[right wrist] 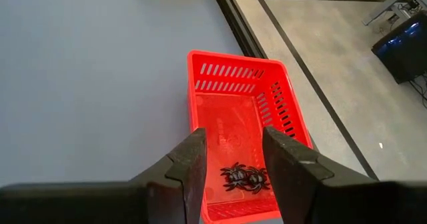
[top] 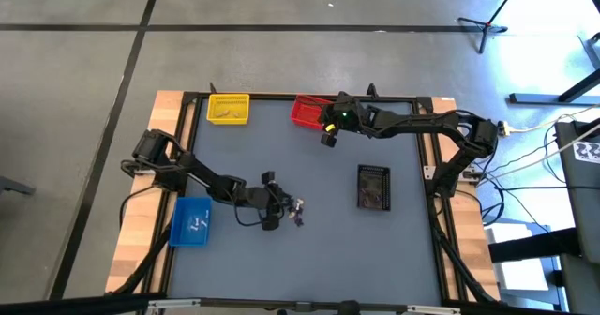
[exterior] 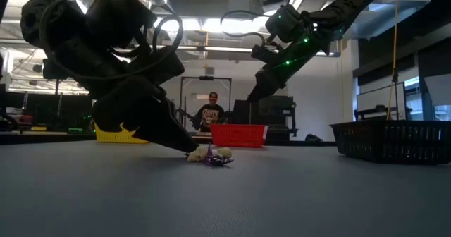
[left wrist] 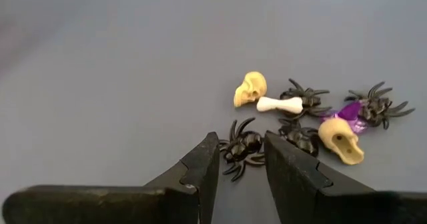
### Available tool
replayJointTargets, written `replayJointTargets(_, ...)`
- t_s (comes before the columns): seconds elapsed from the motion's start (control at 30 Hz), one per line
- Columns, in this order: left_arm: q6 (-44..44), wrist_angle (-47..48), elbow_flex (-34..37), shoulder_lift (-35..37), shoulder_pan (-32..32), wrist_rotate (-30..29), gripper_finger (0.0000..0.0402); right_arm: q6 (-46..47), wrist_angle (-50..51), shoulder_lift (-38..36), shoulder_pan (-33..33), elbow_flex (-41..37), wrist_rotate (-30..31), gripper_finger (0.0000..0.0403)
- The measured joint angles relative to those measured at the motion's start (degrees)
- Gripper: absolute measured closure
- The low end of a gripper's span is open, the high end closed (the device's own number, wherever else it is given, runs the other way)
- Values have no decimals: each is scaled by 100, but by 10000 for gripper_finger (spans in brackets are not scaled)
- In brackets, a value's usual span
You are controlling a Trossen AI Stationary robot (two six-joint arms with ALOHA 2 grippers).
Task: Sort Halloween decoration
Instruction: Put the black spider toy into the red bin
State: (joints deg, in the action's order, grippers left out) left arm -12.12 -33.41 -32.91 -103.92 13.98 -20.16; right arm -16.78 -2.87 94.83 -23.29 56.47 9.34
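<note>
The Halloween decoration is a small heap (top: 298, 208) on the grey table, right of centre-left. It holds two tan skulls (left wrist: 251, 89), a white bone (left wrist: 279, 104), a purple piece (left wrist: 348, 112) and several black spiders. My left gripper (left wrist: 240, 141) is low at the heap's near side and open. Its fingertips stand on either side of one black spider (left wrist: 241, 148) that lies on the table; I see no touch. My right gripper (right wrist: 233, 136) hangs open above the red bin (right wrist: 230, 69), where two black spiders (right wrist: 245, 177) lie.
A yellow bin (top: 229, 108) and the red bin (top: 307, 111) stand at the table's far edge. A blue bin (top: 191, 221) stands at the left and a black bin (top: 373, 186) at the right. A person (exterior: 211, 110) sits beyond the table.
</note>
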Motion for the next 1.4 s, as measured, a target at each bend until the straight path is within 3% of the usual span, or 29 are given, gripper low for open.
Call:
replayJointTargets(0.87,-128,276,0,4,0,479,288,0,4,0,0,0,2,258)
replayJointTargets(1.4,-129,302,0,4,9,174,288,0,4,0,1,-2,2,258)
